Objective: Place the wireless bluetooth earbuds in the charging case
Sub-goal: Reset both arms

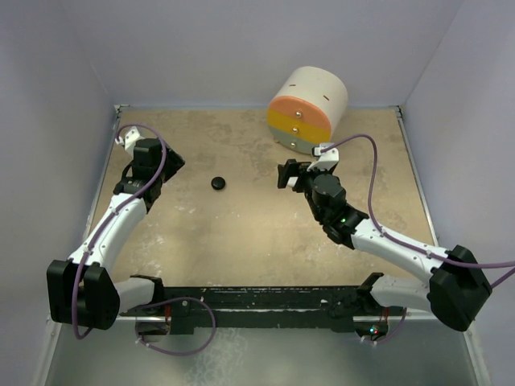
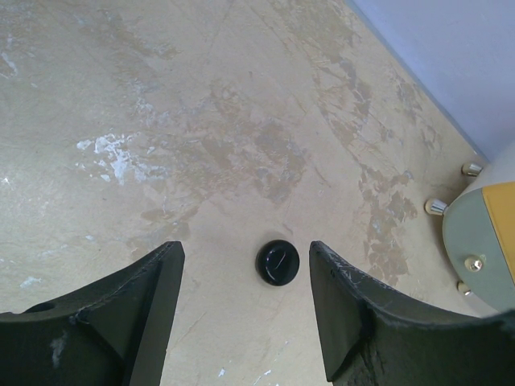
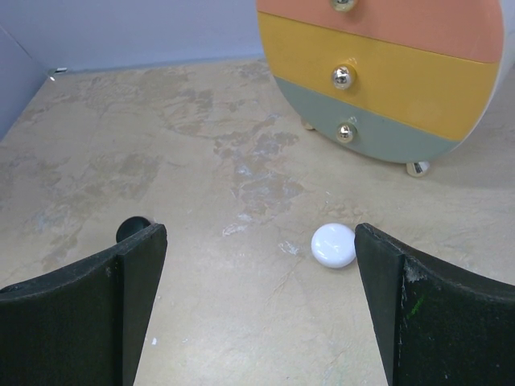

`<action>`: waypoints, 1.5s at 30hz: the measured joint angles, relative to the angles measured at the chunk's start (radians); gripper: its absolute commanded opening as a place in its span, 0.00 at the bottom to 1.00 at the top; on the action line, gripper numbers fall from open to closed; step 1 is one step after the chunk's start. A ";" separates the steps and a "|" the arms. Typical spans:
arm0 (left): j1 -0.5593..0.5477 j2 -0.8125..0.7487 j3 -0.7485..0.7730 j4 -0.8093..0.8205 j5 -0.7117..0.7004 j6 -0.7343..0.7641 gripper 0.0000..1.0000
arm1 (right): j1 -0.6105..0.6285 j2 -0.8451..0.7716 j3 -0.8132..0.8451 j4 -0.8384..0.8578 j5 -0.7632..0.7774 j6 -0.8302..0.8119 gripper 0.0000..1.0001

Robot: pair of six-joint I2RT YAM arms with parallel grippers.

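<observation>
The small shiny black round case (image 1: 218, 183) lies on the tan table (image 1: 241, 241). The left gripper (image 2: 245, 253) is partly open, facing it. The right gripper (image 3: 261, 235), spread wide, faces a small white round piece (image 3: 333, 244).

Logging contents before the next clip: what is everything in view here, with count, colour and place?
charging case: one, glossy black, on the table between the two tools, apart from both.
white rounded piece: one, white, on the table before the drawer unit, seen in the right wrist view and partly in the top external view; whether it is an earbud cannot be told.
drawer unit: one, cream body with orange, yellow and grey-green fronts, far side, right of centre.
table: one, mottled beige.
cables: two, purple, one along each arm.
left arm, right arm: two, white and black, bases at the near edge.
left tool: one, black, open, empty, facing the case.
right tool: one, black, open, empty, near the white piece.
</observation>
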 measured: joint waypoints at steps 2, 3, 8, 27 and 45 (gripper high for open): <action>0.000 0.000 0.000 0.000 0.000 0.000 0.62 | 0.000 -0.002 0.000 0.000 0.000 0.000 1.00; 0.000 0.000 0.000 0.000 0.000 0.000 0.62 | 0.000 -0.002 0.000 0.000 0.000 0.000 1.00; 0.000 -0.001 0.000 0.000 0.000 0.000 0.62 | 0.000 -0.007 0.000 -0.002 0.000 0.000 1.00; 0.000 -0.001 0.000 0.000 0.000 0.000 0.62 | 0.000 -0.018 0.000 -0.008 0.002 0.000 1.00; 0.000 -0.079 -0.018 -0.002 0.008 0.000 0.63 | -0.019 -0.144 -0.072 -0.044 0.004 0.022 1.00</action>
